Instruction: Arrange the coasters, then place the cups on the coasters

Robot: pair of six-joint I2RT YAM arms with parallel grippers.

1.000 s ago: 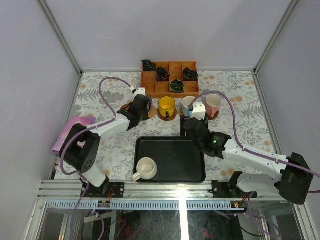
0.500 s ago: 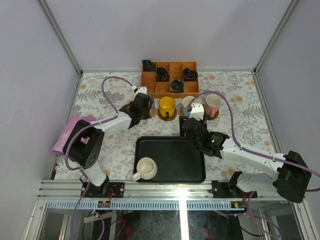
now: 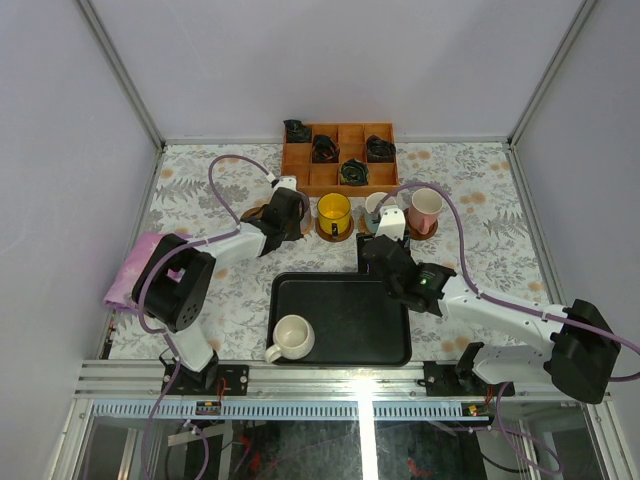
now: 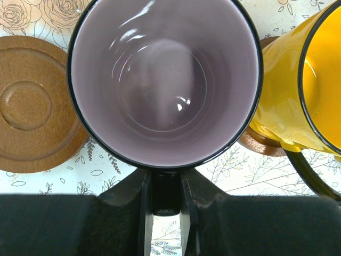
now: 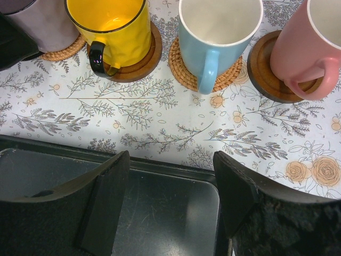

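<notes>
My left gripper [image 4: 166, 186] is shut on the handle of the mauve cup [image 4: 165, 80], which fills the left wrist view. In the right wrist view that mauve cup [image 5: 37, 21] stands over a tan woven coaster [image 5: 61, 50]. A bare brown coaster [image 4: 32, 106] lies just left of it. To its right stand the yellow cup [image 5: 114, 29], blue cup [image 5: 218, 32] and pink cup [image 5: 309, 48], each on a coaster. The cream cup [image 3: 292, 338] sits on the black tray [image 3: 350, 320]. My right gripper [image 5: 170, 176] hangs open and empty over the tray's far right corner.
A wooden compartment box [image 3: 338, 158] with dark items stands at the back, behind the row of cups. A pink cloth [image 3: 140, 265] lies at the left edge of the table. The tray rim [image 5: 160, 162] runs just under my right fingers.
My left gripper has carried the mauve cup a little farther back and to the right, toward the yellow cup. The right gripper has drifted slightly left and stays open.
</notes>
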